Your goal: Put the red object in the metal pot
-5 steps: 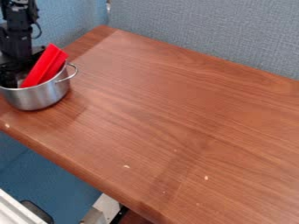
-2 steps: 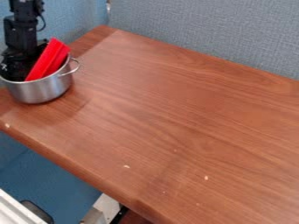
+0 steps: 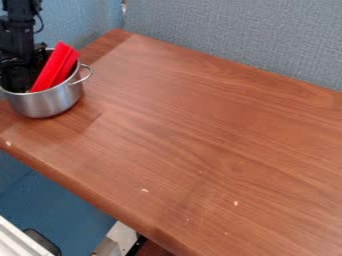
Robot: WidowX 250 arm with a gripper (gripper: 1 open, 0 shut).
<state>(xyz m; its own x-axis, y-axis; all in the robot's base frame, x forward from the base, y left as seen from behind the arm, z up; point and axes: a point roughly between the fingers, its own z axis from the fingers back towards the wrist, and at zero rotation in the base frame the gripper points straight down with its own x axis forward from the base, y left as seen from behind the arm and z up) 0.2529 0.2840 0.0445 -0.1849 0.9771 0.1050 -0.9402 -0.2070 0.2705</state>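
The red object (image 3: 56,63) is leaning in the metal pot (image 3: 48,92) at the far left corner of the wooden table (image 3: 201,130), its lower end sitting down inside the pot and its upper end sticking out above the rim, tilted toward the right. The black gripper (image 3: 19,72) is hanging over the left side of the pot, just beside the red bar or perhaps touching it; its fingers are dark against a dark arm and partly cut off by the picture's edge, so I cannot tell whether they are standing apart or pressing on the bar, nor whether the bar is resting free. Judging by its look, the bar is a light, stiff piece of plastic that is not going to bend or crush, and its smooth flat faces are probably somewhat slippery, while the ridged edges would be giving the fingers more to bite on. The best hold is looking like the upper part that is standing clear of the rim, pinched across its thin faces, since the lower part is hidden behind the steel wall. The pot itself is shiny, small and probably light, so any sideways drag on the bar is risking a shove or a tip of the pot near the table's edge. The task seems close to done, the bar being inside though not lying flat.
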